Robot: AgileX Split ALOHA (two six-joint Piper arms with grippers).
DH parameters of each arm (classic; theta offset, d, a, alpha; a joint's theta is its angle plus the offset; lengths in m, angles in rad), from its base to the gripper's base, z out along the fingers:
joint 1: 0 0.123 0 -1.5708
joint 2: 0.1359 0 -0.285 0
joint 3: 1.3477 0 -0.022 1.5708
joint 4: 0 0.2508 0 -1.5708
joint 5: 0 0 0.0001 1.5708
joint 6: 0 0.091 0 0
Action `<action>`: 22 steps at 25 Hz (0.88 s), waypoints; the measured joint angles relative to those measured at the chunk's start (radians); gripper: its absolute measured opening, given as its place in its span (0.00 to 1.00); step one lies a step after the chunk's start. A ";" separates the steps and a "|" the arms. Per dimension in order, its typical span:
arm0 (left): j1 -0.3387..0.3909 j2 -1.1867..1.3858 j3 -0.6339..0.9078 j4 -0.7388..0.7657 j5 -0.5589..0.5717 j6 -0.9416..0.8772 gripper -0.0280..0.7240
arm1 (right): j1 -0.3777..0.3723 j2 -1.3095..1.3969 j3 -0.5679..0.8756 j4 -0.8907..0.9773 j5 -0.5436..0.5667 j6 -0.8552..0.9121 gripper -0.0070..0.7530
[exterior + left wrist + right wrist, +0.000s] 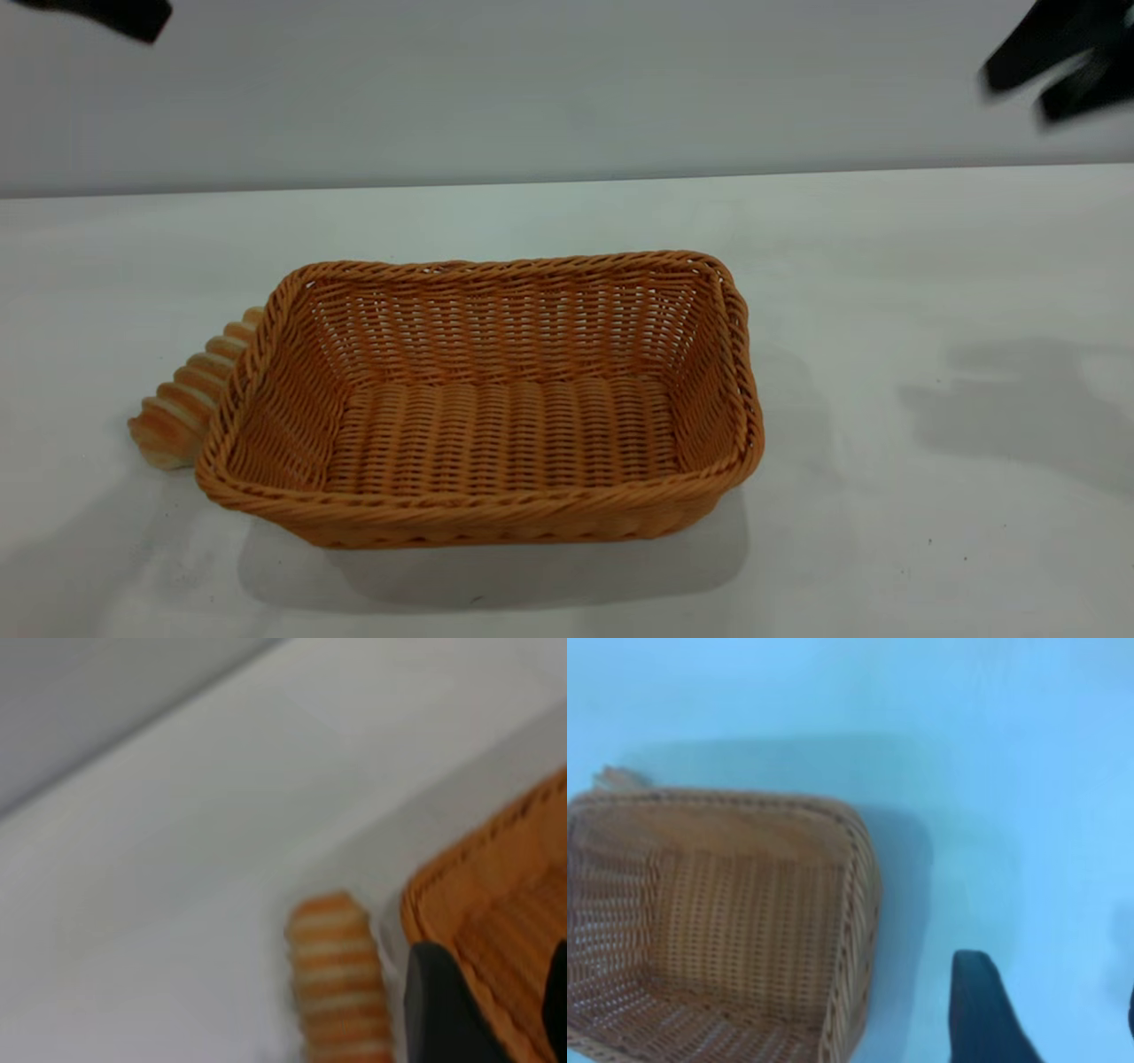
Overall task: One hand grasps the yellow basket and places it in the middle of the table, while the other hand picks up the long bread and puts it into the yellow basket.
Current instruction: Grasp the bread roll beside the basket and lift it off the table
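Table [930,266] bearing the empty yellow basket [496,416] near centre; long bread [190,399] lies just outside its left wall, touching or nearly so. Left gripper [487,1010] and right gripper [1045,1019] hover high, fingers spread. Best approach: descend on the bread clear of the rim

The yellow basket [483,403] stands open-topped and unblocked from above, bare table [930,292] lies wide on its right and behind, but on its left the long bread [182,408] lies close beside the basket's flared wall, leaving a narrow gap between them
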 joint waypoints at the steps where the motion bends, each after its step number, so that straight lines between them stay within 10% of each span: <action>1: 0.000 0.009 0.000 0.048 0.028 -0.030 0.49 | 0.000 -0.044 0.000 -0.022 0.004 0.005 0.57; 9: 0.000 0.030 0.000 0.522 0.212 -0.478 0.49 | -0.003 -0.385 0.015 -0.159 0.078 0.055 0.56; 22: 0.000 0.069 0.000 0.470 0.225 -0.485 0.49 | -0.003 -0.982 0.324 -0.266 0.139 0.126 0.55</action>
